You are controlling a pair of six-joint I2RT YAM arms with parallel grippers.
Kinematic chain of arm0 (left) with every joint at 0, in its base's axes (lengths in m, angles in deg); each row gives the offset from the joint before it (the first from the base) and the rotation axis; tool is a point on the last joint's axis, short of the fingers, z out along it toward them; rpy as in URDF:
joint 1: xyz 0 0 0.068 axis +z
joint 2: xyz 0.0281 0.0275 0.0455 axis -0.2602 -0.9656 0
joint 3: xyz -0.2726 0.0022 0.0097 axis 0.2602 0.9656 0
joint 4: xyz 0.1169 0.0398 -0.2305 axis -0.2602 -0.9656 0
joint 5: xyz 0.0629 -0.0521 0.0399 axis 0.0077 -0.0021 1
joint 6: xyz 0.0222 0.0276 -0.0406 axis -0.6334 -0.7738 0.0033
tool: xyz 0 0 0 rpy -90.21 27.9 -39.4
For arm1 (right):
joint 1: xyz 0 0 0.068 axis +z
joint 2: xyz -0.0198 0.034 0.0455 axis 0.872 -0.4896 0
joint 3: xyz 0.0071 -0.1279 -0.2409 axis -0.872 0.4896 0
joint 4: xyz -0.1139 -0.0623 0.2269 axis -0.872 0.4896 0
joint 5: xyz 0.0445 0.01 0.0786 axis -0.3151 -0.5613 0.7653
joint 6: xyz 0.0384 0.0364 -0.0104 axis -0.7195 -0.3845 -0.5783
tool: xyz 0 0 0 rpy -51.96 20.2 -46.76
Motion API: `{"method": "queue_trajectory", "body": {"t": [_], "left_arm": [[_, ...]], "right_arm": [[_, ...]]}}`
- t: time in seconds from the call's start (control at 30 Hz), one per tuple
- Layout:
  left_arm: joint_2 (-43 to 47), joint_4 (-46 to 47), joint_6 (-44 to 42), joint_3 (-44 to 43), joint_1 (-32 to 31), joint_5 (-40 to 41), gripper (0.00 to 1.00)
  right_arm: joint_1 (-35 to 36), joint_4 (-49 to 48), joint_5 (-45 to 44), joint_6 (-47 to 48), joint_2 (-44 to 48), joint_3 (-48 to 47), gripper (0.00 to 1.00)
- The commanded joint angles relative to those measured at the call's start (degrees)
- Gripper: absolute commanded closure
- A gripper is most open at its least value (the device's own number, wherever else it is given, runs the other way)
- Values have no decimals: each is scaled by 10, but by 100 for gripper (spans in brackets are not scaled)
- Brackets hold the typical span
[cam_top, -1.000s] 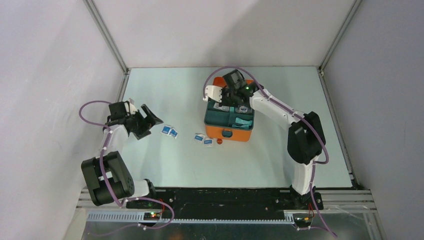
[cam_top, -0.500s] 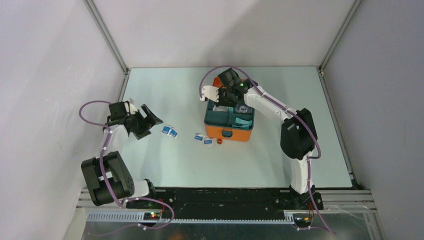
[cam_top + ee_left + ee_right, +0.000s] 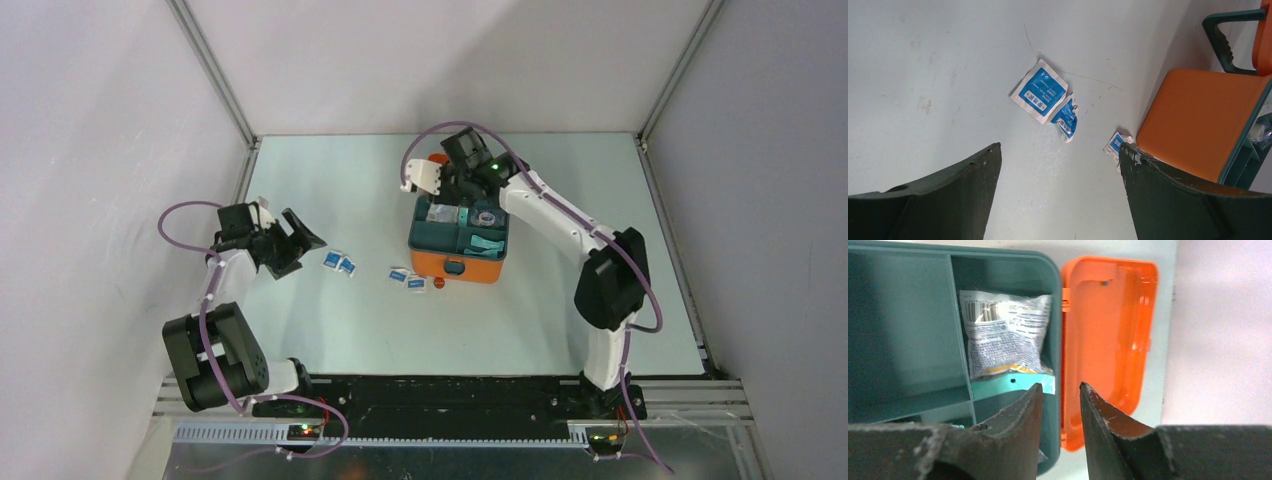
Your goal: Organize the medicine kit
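Note:
The medicine kit (image 3: 470, 267) is an orange box, open, with its lid (image 3: 1108, 340) laid flat behind it. A dark teal compartment tray (image 3: 903, 340) fills its top. In the tray's back compartment lies a white printed packet (image 3: 1005, 335), on a light teal card. My right gripper (image 3: 1060, 387) hovers over the tray's back edge and the hinge, open a little, with nothing between its fingers. Far to the left, my left gripper (image 3: 1060, 152) stands wide open above the bare table. In the top view the right gripper (image 3: 452, 192) is over the kit and the left gripper (image 3: 298, 245) near the left wall.
Blue-and-white packets lie on the table left of the kit: two (image 3: 1040, 92) close together near the left gripper, others (image 3: 408, 278) by the kit's front corner. A small red thing (image 3: 438, 283) sits beside those. The kit's dark handle (image 3: 1228, 35) shows behind it.
My right gripper's jaws have parted, and it has drawn back toward the kit's hinge, with the white packet lying in the tray. The left arm has not moved.

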Motion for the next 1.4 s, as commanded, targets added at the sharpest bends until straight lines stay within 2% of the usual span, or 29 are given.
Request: {"method": "queue_trajectory", "body": {"t": [0.0, 0.17, 0.3, 0.33, 0.43, 0.63, 0.77, 0.9, 1.07, 1.37], "left_arm": [[2, 13, -2, -17, 4, -3, 9], [-14, 13, -21, -21, 4, 25, 11], [-10, 21, -23, -11, 6, 84, 13], [-14, 24, -22, -7, 5, 86, 14], [-24, 25, -18, -3, 3, 81, 15], [-12, 27, -23, 8, 3, 62, 15], [10, 29, -21, 10, 2, 48, 15], [20, 30, -19, 10, 2, 41, 14], [14, 32, -13, 5, 2, 34, 13], [7, 32, -14, 7, 2, 30, 13]], "right_arm": [[-2, -18, -9, -39, 60, -17, 61], [-1, -40, 27, -168, 88, -16, 51], [5, -78, 66, -271, 103, 21, 44], [10, -74, 100, -291, 95, 25, 43], [35, -59, 132, -303, 61, 13, 46], [107, -20, 135, -255, -28, -16, 52], [139, 1, 112, -168, -56, 10, 51], [160, -12, 77, -77, -35, 84, 45], [173, -11, 59, -3, -6, 148, 32], [186, -10, 49, 20, -32, 155, 31]]}}
